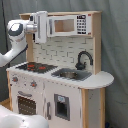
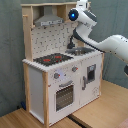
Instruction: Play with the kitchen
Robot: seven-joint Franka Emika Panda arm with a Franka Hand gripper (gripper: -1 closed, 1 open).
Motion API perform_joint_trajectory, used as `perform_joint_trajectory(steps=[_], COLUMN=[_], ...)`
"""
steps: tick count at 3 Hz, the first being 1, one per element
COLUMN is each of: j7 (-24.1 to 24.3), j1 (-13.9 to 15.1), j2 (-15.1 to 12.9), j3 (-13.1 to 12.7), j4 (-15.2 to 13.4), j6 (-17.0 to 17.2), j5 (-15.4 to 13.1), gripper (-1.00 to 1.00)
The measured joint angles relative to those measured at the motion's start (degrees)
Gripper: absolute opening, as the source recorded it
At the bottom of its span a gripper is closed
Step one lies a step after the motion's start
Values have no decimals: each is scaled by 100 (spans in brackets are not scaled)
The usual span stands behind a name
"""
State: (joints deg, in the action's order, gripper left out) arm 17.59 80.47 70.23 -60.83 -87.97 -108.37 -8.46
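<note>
at the microwave door, pincer (image 1: pixel 42 25) at kitchen (image 2: pixel 55 75) top

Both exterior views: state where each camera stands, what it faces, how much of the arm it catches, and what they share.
First exterior view: stands before the kitchen, toward its sink end, facing the front; the arm enters from the first exterior view's left, at hood height.
Second exterior view: stands off the hob corner, facing front and side panel; the arm reaches in from the second exterior view's right.
Shared: kitchen, hob, sink, oven door, arm.
</note>
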Motion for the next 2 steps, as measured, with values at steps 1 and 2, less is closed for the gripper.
perform_joint_trajectory(steps=[1, 2], j7=[2, -7], j1=[-328, -641], j2=[9, 9], j3=[10, 136], j4=[-444, -861], j6=[-12, -17], j5=[-217, -473], gripper=[-100, -100])
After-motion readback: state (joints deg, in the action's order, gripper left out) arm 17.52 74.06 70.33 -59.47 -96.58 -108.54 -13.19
